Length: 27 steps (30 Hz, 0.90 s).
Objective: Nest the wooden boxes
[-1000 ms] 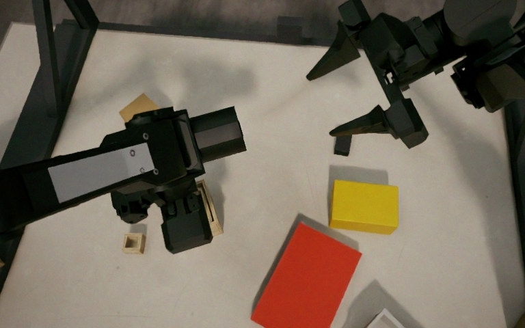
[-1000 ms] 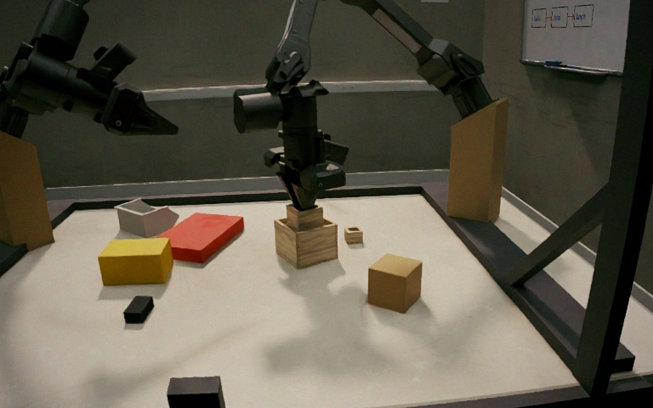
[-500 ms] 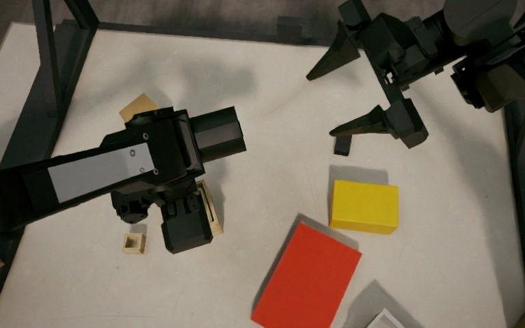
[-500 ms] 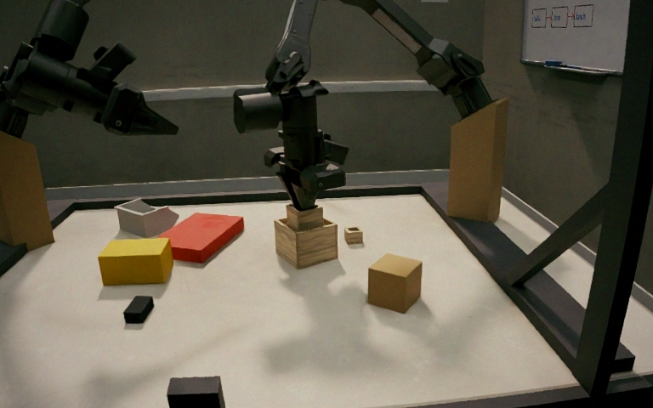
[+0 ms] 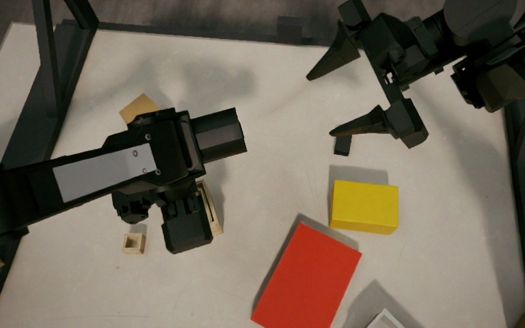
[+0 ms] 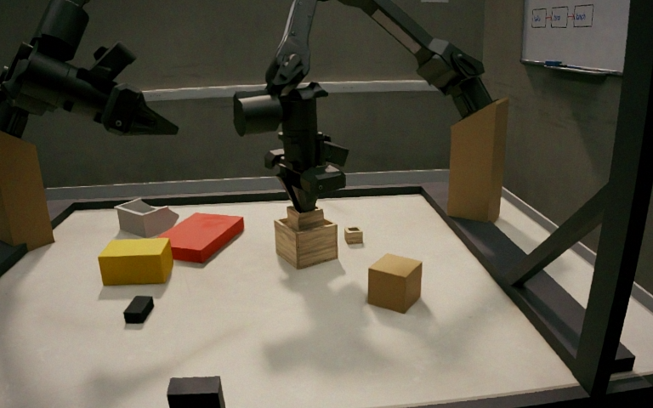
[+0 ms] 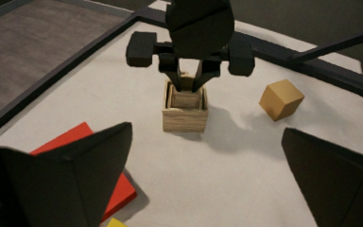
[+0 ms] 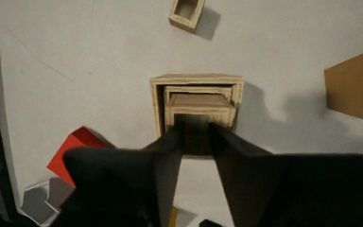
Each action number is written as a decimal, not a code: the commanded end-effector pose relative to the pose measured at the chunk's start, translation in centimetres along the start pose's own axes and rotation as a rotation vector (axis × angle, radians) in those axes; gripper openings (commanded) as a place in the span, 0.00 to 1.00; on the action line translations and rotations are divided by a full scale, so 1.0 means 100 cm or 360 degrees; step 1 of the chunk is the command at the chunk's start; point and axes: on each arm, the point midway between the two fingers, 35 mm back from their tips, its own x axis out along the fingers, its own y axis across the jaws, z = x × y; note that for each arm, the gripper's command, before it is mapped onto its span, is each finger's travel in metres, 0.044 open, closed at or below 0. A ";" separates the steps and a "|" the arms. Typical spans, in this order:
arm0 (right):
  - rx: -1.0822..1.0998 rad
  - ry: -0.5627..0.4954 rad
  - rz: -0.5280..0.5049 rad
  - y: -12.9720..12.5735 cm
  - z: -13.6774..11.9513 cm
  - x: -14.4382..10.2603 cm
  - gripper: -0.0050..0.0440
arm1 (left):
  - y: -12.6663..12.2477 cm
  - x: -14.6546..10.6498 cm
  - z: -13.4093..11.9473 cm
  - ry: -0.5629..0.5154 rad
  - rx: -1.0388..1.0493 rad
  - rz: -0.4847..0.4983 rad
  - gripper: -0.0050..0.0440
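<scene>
Upright pale wooden boxes: the biggest [image 6: 306, 247] [image 7: 184, 121] [image 8: 197, 78] holds others (open-topped), the tiniest [image 5: 133, 243] [image 6: 353, 235] [image 8: 185, 20] nearby.

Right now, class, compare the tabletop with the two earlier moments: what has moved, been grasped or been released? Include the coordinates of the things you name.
Nothing has visibly changed. The right fingers [image 6: 303, 195] are still at the uppermost stacked box [image 6: 305, 219] [image 8: 200, 104], the left fingers [image 5: 359, 124] [image 6: 149, 124] still apart, and the little loose box [image 5: 133, 251] [image 6: 354, 236] [image 8: 181, 23] still outside the stack.
</scene>
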 end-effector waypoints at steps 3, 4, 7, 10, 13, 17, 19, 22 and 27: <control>0.0024 0.0034 0.0007 0.005 -0.009 -0.003 0.48 | -0.002 0.000 0.005 -0.0005 -0.0028 0.0000 0.92; 0.0028 0.0044 0.0007 0.006 -0.010 -0.005 0.48 | -0.002 0.000 0.005 -0.0005 -0.0028 0.0000 0.92; 0.0029 0.0030 0.0010 0.005 -0.009 0.000 0.48 | -0.002 0.000 0.005 -0.0005 -0.0028 0.0000 0.92; 0.0035 0.0027 0.0013 0.005 -0.009 0.003 0.48 | -0.002 0.000 0.005 -0.0005 -0.0028 0.0000 0.92; 0.0040 0.0023 0.0016 0.005 -0.009 0.006 0.48 | -0.002 0.000 0.005 -0.0005 -0.0028 0.0000 0.92; 0.0047 0.0019 0.0019 0.005 -0.010 0.011 0.48 | -0.002 0.000 0.005 -0.0005 -0.0028 0.0000 0.92; 0.0048 0.0018 0.0020 0.005 -0.010 0.012 0.48 | -0.002 0.000 0.005 -0.0005 -0.0028 0.0000 0.92; 0.0052 0.0016 0.0022 0.005 -0.010 0.015 0.48 | -0.002 0.000 0.005 -0.0005 -0.0028 0.0000 0.92; 0.0061 0.0010 0.0026 0.004 -0.010 0.020 0.48 | -0.002 0.000 0.005 -0.0005 -0.0028 0.0000 0.92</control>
